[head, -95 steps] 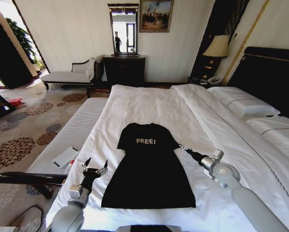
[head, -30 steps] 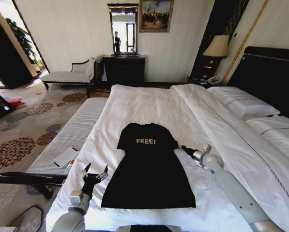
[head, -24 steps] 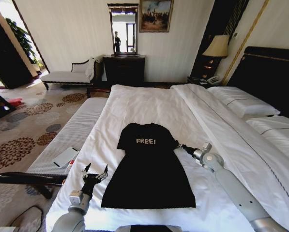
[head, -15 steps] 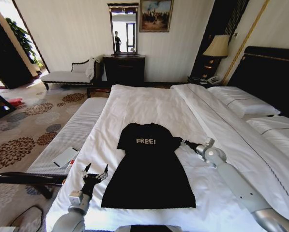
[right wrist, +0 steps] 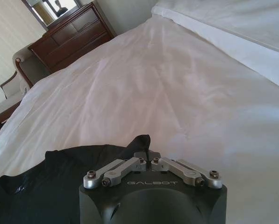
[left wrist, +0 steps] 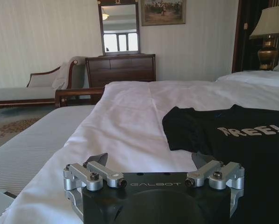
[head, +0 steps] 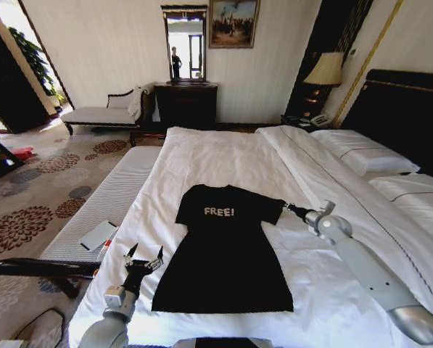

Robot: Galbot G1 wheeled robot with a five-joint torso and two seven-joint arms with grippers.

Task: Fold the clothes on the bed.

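Note:
The clothes, a black T-shirt [head: 223, 254] with white "FREE!" lettering, lie flat on the bed [head: 223, 152]. My right gripper [head: 286, 206] is at the shirt's right sleeve, shut on the sleeve tip, and the sleeve is stretched out sideways. In the right wrist view the gripper [right wrist: 146, 157] pinches a raised peak of black fabric [right wrist: 140, 141]. My left gripper [head: 143, 255] stands open just left of the shirt's lower hem, apart from the cloth. In the left wrist view its fingers [left wrist: 98, 158] spread wide, with the T-shirt [left wrist: 242, 140] ahead.
White pillows [head: 368, 156] and a dark headboard [head: 408, 109] lie to the right. A grey bench [head: 107, 199] with a white pad [head: 98, 235] runs along the bed's left side. A chaise [head: 100, 112], dresser [head: 186, 101] and lamp [head: 325, 72] stand at the far wall.
My right gripper has moved right and farther up the bed with the sleeve tip in it, drawing the sleeve out from the shirt's body. The left arm has stayed put.

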